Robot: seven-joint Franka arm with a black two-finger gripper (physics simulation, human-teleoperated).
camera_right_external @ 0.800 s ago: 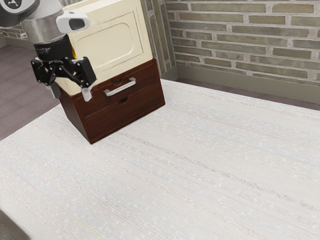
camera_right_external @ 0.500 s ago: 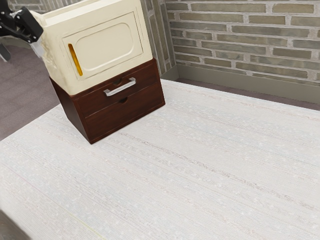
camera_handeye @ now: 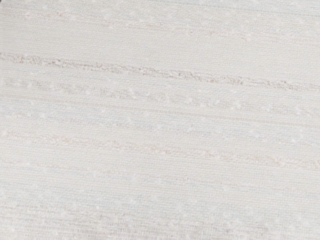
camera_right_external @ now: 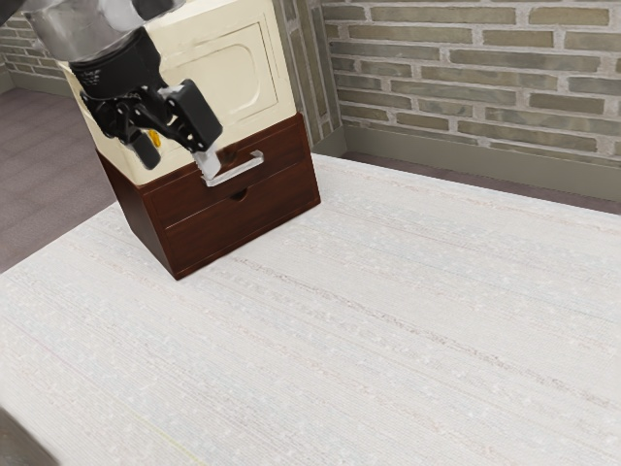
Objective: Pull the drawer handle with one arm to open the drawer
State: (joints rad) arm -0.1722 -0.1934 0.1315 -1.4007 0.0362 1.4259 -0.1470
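Our gripper (camera_right_external: 179,161): plain black, below an arm (camera_right_external: 82,39) in grey and white. Behind the hand, we log a cream cabinet (camera_right_external: 199,58) with a sliver of orange-yellow trim (camera_right_external: 155,139) beside the gripper. Below the hand, a dark red-brown drawer unit (camera_right_external: 247,218), faintly grained; nearest the gripper, its handle (camera_right_external: 238,172) is silver-grey. Under the hand, we read the tabletop (camera_handeye: 160,125) as off-white — speckled tan stripes, pale blue-grey bands, white flecks. Beyond the hand, a wall (camera_right_external: 466,78) of olive-beige bricks in pale grey mortar; floor (camera_right_external: 49,146), muted mauve-grey.
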